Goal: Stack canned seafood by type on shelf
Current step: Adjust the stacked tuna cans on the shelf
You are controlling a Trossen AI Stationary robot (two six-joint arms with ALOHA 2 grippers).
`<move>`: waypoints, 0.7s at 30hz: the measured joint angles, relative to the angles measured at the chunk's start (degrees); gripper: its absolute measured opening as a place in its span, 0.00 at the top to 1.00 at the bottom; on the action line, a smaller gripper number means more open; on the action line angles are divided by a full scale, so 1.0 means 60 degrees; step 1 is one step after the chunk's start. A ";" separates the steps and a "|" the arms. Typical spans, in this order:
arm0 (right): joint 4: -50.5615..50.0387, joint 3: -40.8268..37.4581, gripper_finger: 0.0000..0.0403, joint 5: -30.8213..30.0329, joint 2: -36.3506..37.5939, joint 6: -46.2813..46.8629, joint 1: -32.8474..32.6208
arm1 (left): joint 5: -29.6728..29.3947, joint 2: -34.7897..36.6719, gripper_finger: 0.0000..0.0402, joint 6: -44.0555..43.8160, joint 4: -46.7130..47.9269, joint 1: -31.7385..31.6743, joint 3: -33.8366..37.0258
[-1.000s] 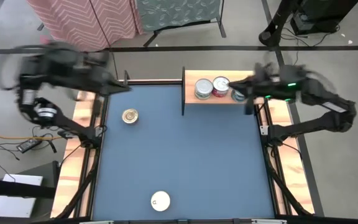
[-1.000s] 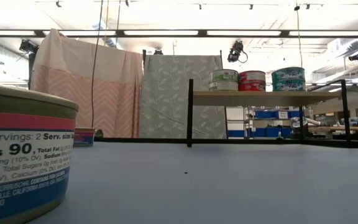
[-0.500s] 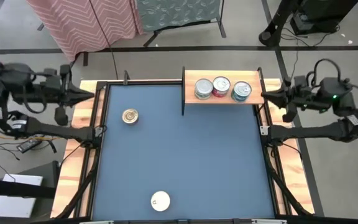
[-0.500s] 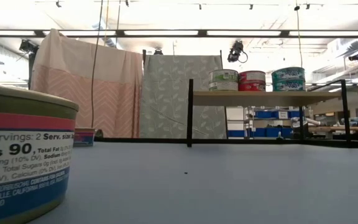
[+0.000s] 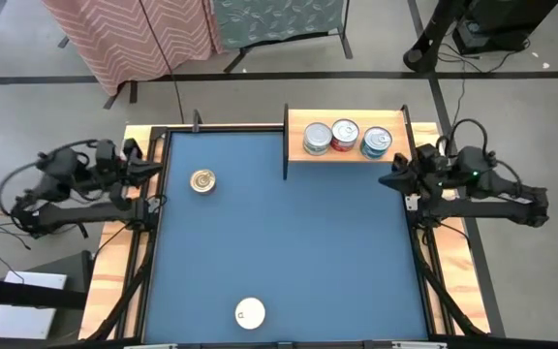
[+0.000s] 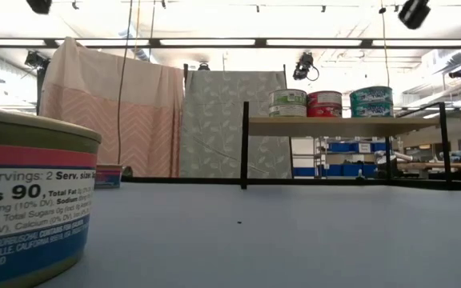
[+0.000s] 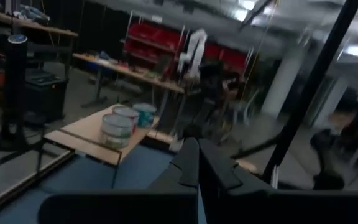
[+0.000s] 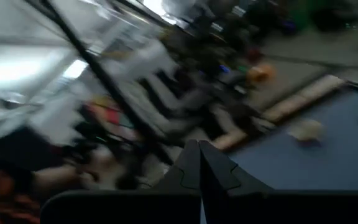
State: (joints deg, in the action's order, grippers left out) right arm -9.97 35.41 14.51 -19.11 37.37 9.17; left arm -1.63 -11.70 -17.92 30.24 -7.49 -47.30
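Your three tin stacks (image 5: 347,139) sit in a row on the shelf (image 5: 296,151), a light-wood plank with dark metal uprights at its ends, its long axis running across the far edge of the blue tabletop (image 5: 289,242). In the low view each stack is two short round tins high: a pale green-labelled pair (image 6: 288,103), a red pair (image 6: 324,103) and a teal pair (image 6: 371,102), all upright with shiny lids facing up.

Since half a second ago both arms have drawn in and dropped toward the tabletop's side rails. The right jaws (image 5: 387,180), clenched and holding nothing, now point inward just below the shelf's near right corner, the teal stack the closest to them. The left jaws (image 5: 159,167), likewise clenched and empty, point inward over the left rail.

A gold-lidded tin (image 5: 201,180) lies flat on the tabletop, just ahead of the left jaws. A white-lidded tin (image 5: 250,312) stands at the near edge, well apart from both jaws; its printed label fills the low view's left side.
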 joint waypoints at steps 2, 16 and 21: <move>0.1174 -0.0502 0.99 0.0202 0.0013 0.0219 -0.0001 | 0.0004 0.0305 0.99 -0.0125 -0.0524 0.0000 0.0715; 0.0778 -0.1499 0.99 -0.1071 -0.0646 0.0230 -0.0076 | 0.0001 0.1022 0.99 -0.1705 -0.4836 -0.0001 0.4678; 0.0667 -0.1492 0.99 -0.1596 -0.1497 0.0018 -0.0337 | 0.0007 0.1022 0.99 -0.1956 -0.5373 -0.0003 0.5059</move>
State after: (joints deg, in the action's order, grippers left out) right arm -5.97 26.46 4.94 -28.09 37.47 7.14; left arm -1.58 -5.56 -29.65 -2.00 -7.50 -16.94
